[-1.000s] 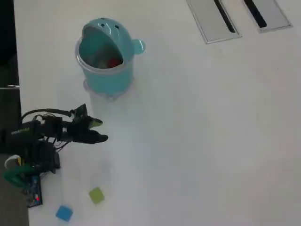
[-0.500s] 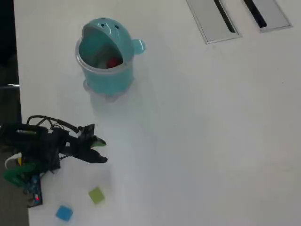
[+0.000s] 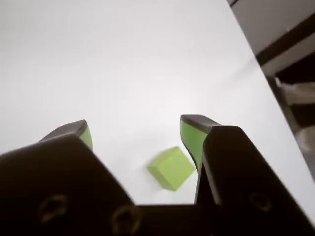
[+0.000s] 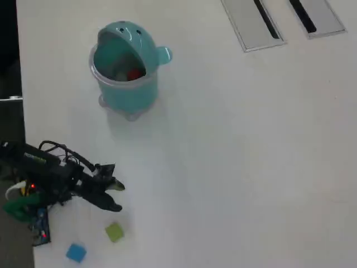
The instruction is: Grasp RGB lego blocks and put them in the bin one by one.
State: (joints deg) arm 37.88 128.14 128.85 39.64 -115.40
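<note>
The yellowish-green block lies on the white table and shows low between my jaws in the wrist view, close to the right finger. My gripper is open and empty. In the overhead view the gripper hovers just above the green block in the picture, not touching it. The blue block lies to the lower left of the green one. The red block lies inside the teal bin, whose domed lid is tipped open at the top left.
The table's left edge runs beside the arm's base, with wires and a circuit board there. Two recessed grey slots sit at the top right. In the wrist view the table edge runs down the right.
</note>
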